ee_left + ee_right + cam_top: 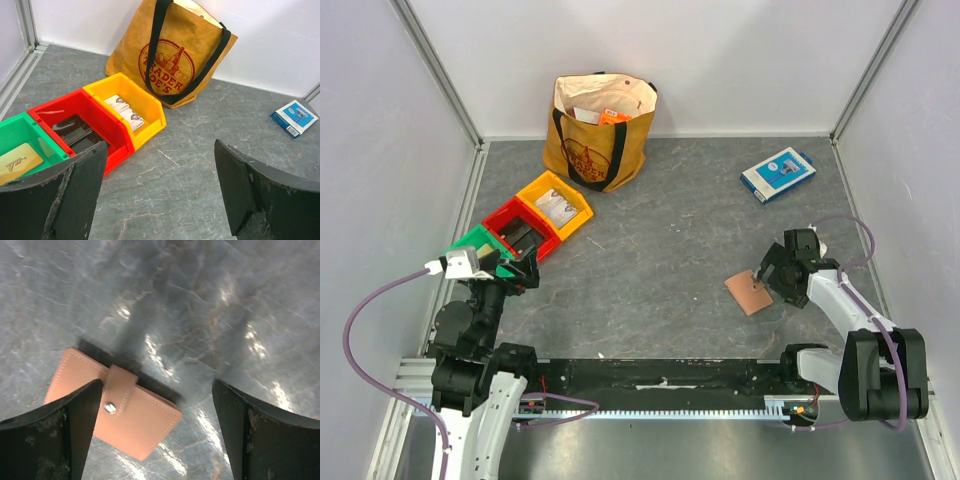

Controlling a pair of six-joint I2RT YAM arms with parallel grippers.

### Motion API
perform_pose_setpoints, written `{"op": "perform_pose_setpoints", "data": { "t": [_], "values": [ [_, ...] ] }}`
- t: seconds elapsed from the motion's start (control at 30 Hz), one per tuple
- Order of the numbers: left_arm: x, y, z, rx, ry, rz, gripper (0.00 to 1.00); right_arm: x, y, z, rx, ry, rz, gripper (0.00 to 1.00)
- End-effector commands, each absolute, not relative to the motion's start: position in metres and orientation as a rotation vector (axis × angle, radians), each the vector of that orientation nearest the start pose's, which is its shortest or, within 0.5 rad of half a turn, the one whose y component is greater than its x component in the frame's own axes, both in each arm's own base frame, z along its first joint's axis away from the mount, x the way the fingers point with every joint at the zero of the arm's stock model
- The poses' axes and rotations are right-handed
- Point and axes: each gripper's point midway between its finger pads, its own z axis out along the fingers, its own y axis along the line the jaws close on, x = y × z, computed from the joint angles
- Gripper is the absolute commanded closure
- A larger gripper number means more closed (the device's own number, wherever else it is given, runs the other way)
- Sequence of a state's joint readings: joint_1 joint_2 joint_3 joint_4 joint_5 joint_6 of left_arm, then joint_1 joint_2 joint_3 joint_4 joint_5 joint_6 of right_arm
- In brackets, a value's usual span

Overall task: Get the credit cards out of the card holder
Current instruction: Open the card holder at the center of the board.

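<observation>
"Right wrist view worries me," says Ines. "The card holder lies flat on the bench with its snap tab fastened. It sits off-centre, partly under one finger of the right gripper and partly in the gap."

"So a straight descent lands a finger on the leather?" asks Tom.

"That's my guess. It would press or shove the holder along the bench instead of straddling it. With the tab shut, a one-sided tug could drag the whole thing. The credit cards aren't visible at all. They're presumably inside, so a rough pull once it opens might scatter them."

"How are the arms set?"

"In the top view the right arm rises from its base at the near right corner, folds at the elbow and reaches inward. Its wrist is tipped down and its jaws are spread wide, just beside the holder's right edge. Over on the other side, the left gripper is also spread wide, holding nothing. It's tucked back above its own base beside the green bin, facing the far wall — well apart from the holder, so it's no help bracing it."
</observation>
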State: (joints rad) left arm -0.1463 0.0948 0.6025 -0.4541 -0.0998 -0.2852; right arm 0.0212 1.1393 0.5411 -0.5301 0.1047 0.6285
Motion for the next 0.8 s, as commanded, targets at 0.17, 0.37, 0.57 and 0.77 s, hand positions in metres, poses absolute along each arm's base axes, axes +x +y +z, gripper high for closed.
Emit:
{"op": "perform_pose_setpoints", "data": {
  "t": [0.17, 0.37, 0.57, 0.77],
  "values": [
    [0.196, -0.025, 0.288, -0.141, 1.502, -0.256, 0.07, 0.214, 0.084, 0.006, 0.591, 2.677, 0.478, 0.05],
    [0.200, -0.030, 0.284, -0.122, 1.529, -0.268, 0.07, 0.211, 0.128, 0.001, 0.471, 2.691, 0.557, 0.14],
    [0.210, -0.041, 0.272, -0.100, 1.604, -0.315, 0.07, 0.214, 0.167, 0.009, 0.359, 2.685, 0.606, 0.21],
    [0.225, -0.082, 0.241, -0.100, 1.829, -0.555, 0.07, 0.208, 0.206, 0.017, 0.217, 2.673, 0.602, 0.21]
  ]
}}
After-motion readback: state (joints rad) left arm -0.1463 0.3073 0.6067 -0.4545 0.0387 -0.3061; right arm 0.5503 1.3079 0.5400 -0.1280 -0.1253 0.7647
